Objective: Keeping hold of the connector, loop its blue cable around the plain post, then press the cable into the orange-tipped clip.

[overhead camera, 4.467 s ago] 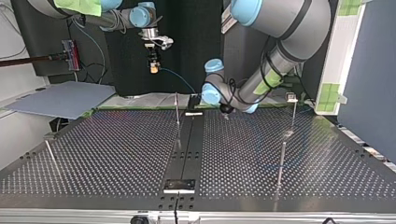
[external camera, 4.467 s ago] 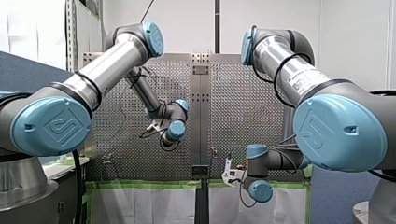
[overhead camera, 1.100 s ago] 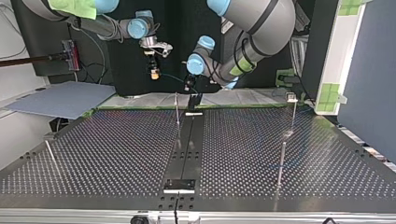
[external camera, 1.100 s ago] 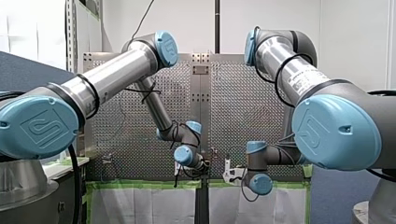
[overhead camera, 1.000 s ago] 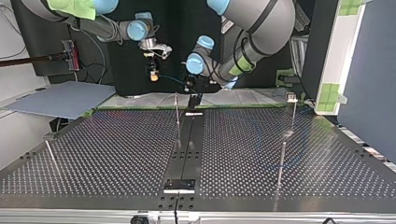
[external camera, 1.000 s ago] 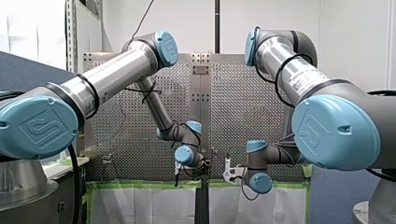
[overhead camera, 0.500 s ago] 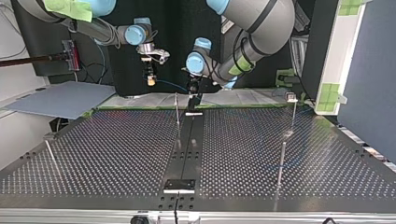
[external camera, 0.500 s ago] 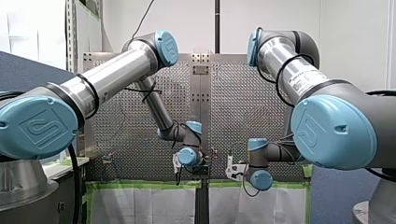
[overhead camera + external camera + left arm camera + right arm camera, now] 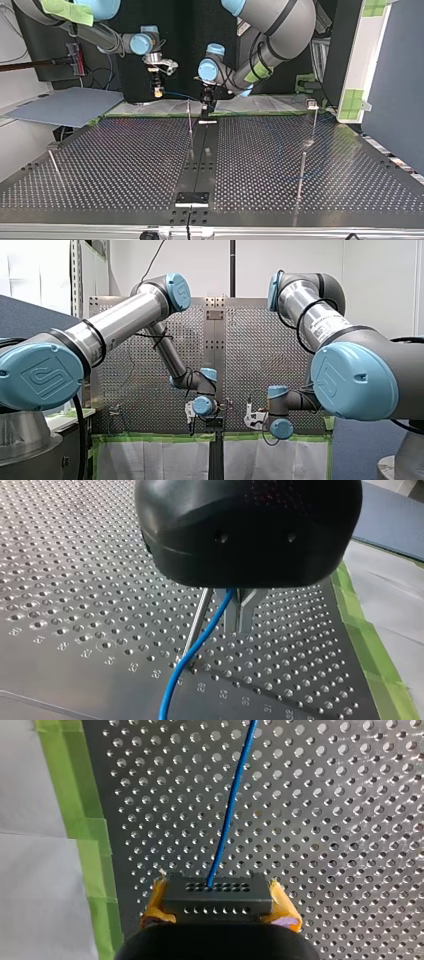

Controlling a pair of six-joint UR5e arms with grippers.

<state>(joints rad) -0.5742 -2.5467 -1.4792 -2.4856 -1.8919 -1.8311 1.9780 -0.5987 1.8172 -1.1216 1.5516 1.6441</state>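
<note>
Between my right jaws, connector sits crosswise, cable pointing ahead.

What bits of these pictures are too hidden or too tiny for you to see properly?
Orange-tipped clip: I cannot find it in any view; the thin metal posts in the top view are too small.
My left gripper: in the left wrist view its black housing hides whether it grips the thin blue cable.
Perforated metal table: in the front view the arms' big joints cover much of it.
</note>
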